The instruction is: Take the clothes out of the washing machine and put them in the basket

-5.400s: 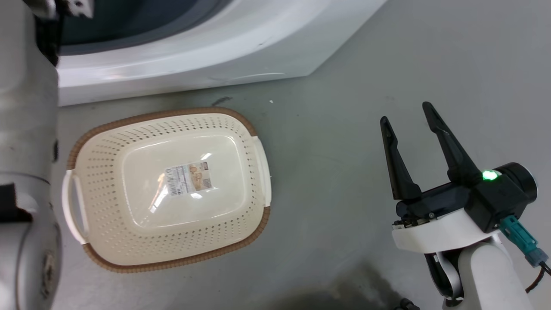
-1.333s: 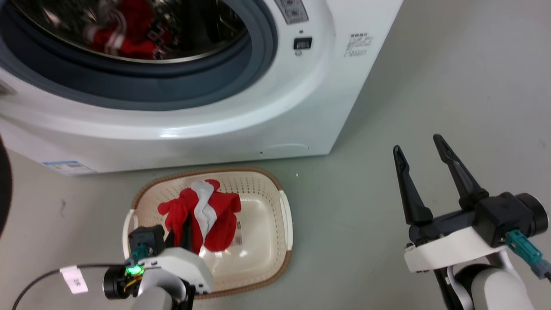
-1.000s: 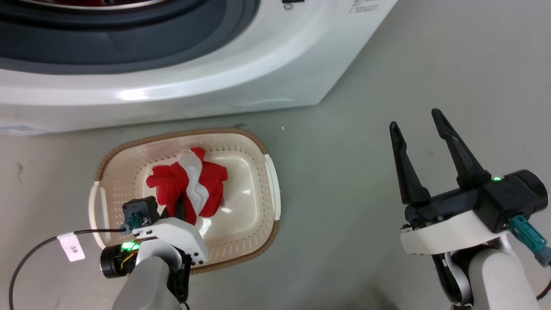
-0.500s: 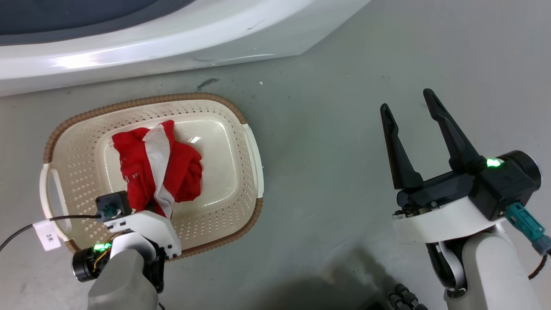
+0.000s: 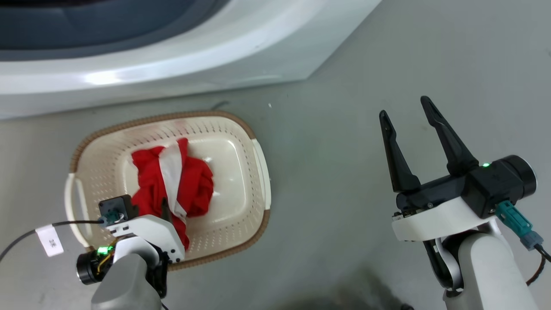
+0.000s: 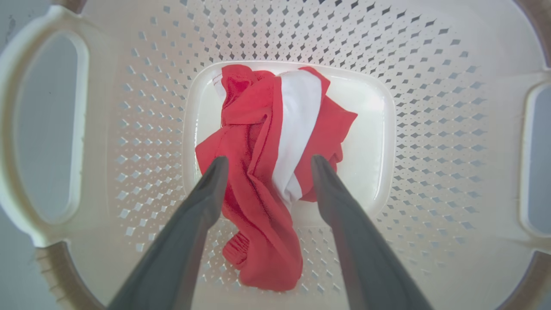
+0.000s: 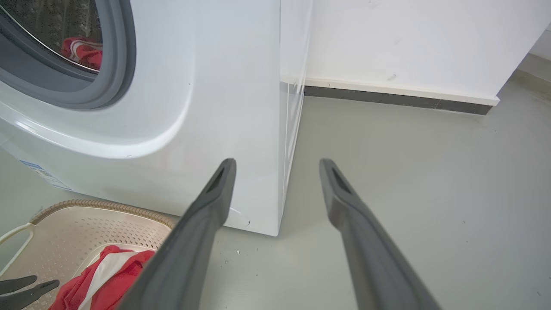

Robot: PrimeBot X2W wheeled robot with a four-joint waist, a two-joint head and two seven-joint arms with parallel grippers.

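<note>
A red garment with a white stripe (image 5: pixel 189 185) lies crumpled in the cream basket (image 5: pixel 206 115) on the floor, just in front of the white washing machine (image 5: pixel 172 64). My left gripper (image 6: pixel 267 162) hangs open over the basket. Its fingers (image 6: pixel 202 202) straddle the garment (image 6: pixel 258 142) without pinching it. More red clothes (image 7: pixel 84 49) lie in the steel drum behind the grey gasket (image 7: pixel 116 64). My right gripper (image 5: pixel 403 107) stands open and empty over bare floor, right of the basket. In the right wrist view it (image 7: pixel 277 161) points at the machine's front right corner.
Grey floor (image 5: pixel 335 150) stretches right of the basket and the machine. A white wall with a dark baseboard (image 7: pixel 387 97) runs behind. A black cable with a white tag (image 5: pixel 49 241) trails from my left wrist at the lower left.
The basket was empty in the earliest frame and now holds the red garment. The head view has swung down from the drum to the basket. The right gripper keeps its open pose.
</note>
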